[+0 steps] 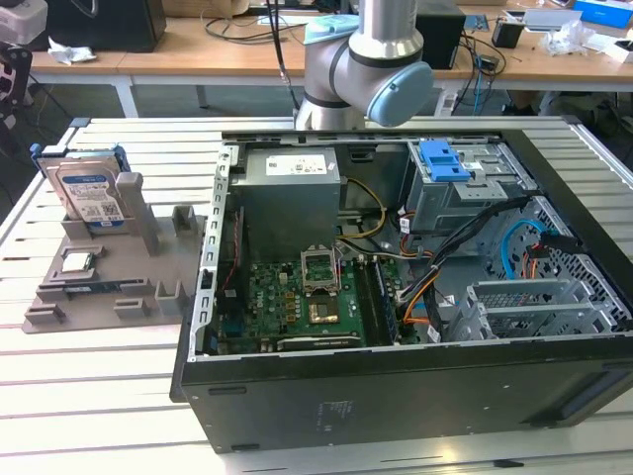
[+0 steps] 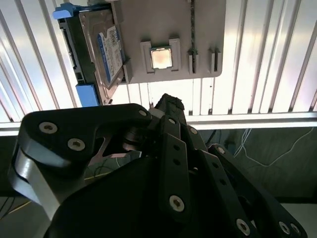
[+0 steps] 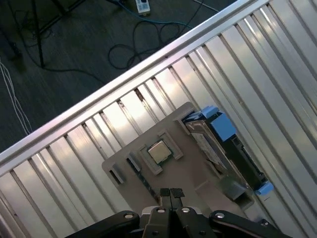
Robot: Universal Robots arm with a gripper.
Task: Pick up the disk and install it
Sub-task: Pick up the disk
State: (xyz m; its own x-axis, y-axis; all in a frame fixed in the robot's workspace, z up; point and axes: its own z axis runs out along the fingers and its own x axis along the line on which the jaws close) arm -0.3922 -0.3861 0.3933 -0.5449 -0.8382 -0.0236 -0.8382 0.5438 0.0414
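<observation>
Slatted table [image 1: 99, 396]: disk [image 1: 87, 193] leans in grey tray [image 1: 99, 309]. Looks stiff, heavyish; I'd grip its blue frame. My gripper [image 3: 171, 193]: fingers [image 3: 177, 193] pressed together, empty.

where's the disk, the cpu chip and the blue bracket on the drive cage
Silver hard drive in blue plastic caddy [image 1: 87, 195]: exterior view, on its white-and-blue label.
Small square silver CPU chip [image 1: 79, 262]: exterior view, on its top face.
Blue plastic bracket [image 1: 444, 161]: exterior view, on the middle of its top.
</observation>
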